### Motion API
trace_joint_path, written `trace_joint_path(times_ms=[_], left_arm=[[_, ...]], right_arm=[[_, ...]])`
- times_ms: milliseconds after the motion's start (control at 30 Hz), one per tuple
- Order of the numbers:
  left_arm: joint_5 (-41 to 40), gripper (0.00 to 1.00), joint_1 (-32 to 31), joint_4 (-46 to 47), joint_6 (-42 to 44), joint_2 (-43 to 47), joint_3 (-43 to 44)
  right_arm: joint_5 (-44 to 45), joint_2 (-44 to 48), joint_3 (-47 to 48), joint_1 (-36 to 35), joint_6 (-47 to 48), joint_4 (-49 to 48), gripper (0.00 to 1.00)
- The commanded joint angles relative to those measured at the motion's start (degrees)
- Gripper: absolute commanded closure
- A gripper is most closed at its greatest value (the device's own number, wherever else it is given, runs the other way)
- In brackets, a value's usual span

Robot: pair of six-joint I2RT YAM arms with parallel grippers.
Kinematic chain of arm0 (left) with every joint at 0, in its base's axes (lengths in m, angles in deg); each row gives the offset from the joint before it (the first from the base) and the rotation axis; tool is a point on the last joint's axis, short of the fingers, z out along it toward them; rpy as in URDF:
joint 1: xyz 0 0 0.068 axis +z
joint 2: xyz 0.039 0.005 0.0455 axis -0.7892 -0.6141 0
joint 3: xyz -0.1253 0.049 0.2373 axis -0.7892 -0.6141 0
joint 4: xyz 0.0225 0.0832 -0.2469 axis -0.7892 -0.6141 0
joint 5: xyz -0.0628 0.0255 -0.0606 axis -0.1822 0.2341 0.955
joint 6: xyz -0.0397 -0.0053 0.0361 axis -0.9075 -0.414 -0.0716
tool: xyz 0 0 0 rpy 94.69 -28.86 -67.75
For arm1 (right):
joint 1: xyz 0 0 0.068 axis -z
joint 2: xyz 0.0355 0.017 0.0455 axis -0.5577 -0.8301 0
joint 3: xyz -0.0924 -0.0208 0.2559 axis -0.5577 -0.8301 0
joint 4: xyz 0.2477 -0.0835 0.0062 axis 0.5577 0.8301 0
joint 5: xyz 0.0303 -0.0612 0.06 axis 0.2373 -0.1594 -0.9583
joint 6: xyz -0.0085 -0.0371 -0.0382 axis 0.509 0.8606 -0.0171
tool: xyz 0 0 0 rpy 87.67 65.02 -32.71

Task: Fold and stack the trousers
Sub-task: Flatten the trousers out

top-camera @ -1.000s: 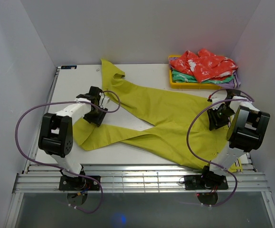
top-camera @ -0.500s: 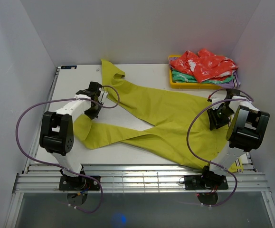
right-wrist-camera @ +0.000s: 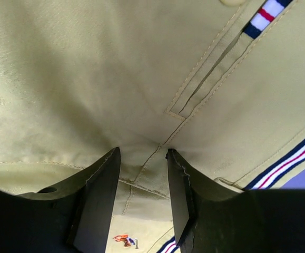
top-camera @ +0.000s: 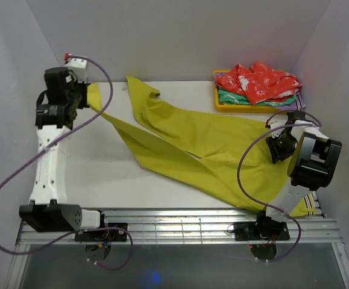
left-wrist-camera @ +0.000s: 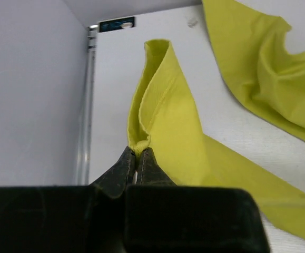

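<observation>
Hiding beneath right claw (top-camera: 281,146): trousers (top-camera: 204,144) waistband.

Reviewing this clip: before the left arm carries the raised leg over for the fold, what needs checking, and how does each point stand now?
1. Left gripper holding the trousers by the leg hem: ok, jaws closed on the cloth edge.
2. Right gripper anchoring the waistband: cannot tell; the fingers straddle the cloth, but a firm pinch is not clear.
3. Other leg lying flat: not ok, its end is crumpled near the back edge.
4. Striped lining fully on the table: not ok, it sits at the near edge.
5. Yellow bin clear of the trousers: ok, apart.
</observation>
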Motion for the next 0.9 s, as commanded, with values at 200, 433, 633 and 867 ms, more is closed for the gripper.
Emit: trace_joint_path(times_ms=[200, 433, 633, 867], left_arm=[[3.15, 1.0, 17.49, -2.45, 3.66, 26.79, -27.62], [3.32, 1.0, 25.33, -1.3, 8.14, 34.01, -44.62], [4.11, 1.0, 32.45, -1.13, 14.9, 34.1, -46.4], [13.15, 1.0, 45.45, 3.0, 24.66, 26.56, -40.53]], right_arm=[[5.96, -2.08, 0.3, 0.83, 2.71, -6.19, 0.52], [6.66, -0.94, -0.05, 0.92, 3.76, -6.19, 0.52], [7.63, -1.02, 0.83, 1.1, 4.64, -6.01, 0.51], [8.33, -2.08, 1.88, 1.45, 4.81, -6.63, 0.5]])
